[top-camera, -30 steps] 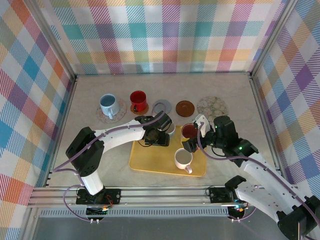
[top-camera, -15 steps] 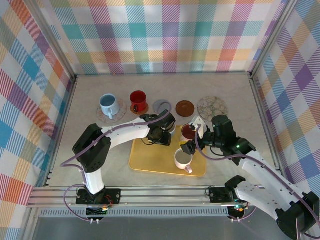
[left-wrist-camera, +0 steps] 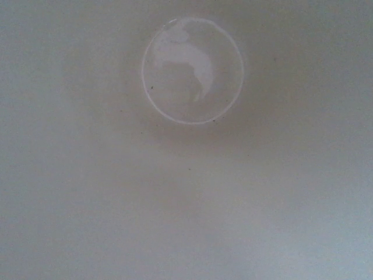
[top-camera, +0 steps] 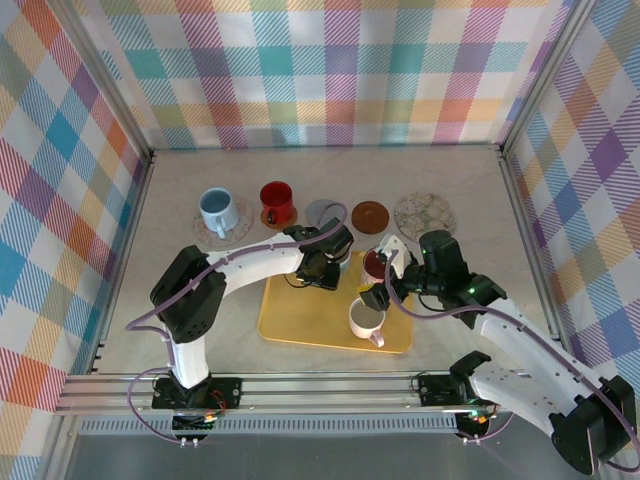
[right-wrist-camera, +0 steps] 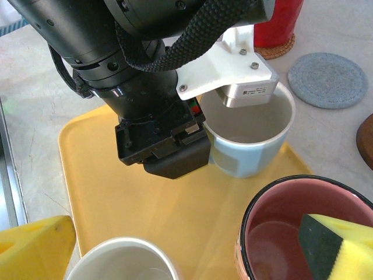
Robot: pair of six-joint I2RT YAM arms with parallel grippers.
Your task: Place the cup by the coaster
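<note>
While the left gripper point(top-camera: 322, 268) sat over its mouth, the pale blue cup point(right-wrist-camera: 247, 131) stood upright on the yellow tray point(right-wrist-camera: 116, 192). It was at the tray's upper edge in the top view, with its long axis vertical and its opening facing up. Which way its handle pointed could not be told. The left wrist view looked straight down onto a pale, blurred inner surface with a faint ring on it. Whether that gripper's fingers were spread or pressed together could not be told, since its black body and white bracket hid them.

The right gripper point(right-wrist-camera: 186, 251) was spread wide and pinched nothing. One of its yellow fingers point(right-wrist-camera: 35, 245) was at the lower left of the right wrist view, and the other showed over the mouth of the pink cup point(right-wrist-camera: 280, 233) at the lower right. The rim of the white cup point(right-wrist-camera: 125, 262) lay between them.

There were five cups in all. Three stood on the tray: the pale blue, the pink and the white. Two more stood on the tabletop point(top-camera: 200, 290) toward the upper left of the top view, a sky-blue mug point(top-camera: 217, 210) and a red cup point(top-camera: 276, 200), each on its own coaster. To their right lay three bare coasters in a row: the grey coaster point(top-camera: 323, 212), just above the tray and nearest the pale blue cup, then the brown coaster point(top-camera: 370, 214), then the patterned coaster point(top-camera: 424, 213). That made five coasters.
</note>
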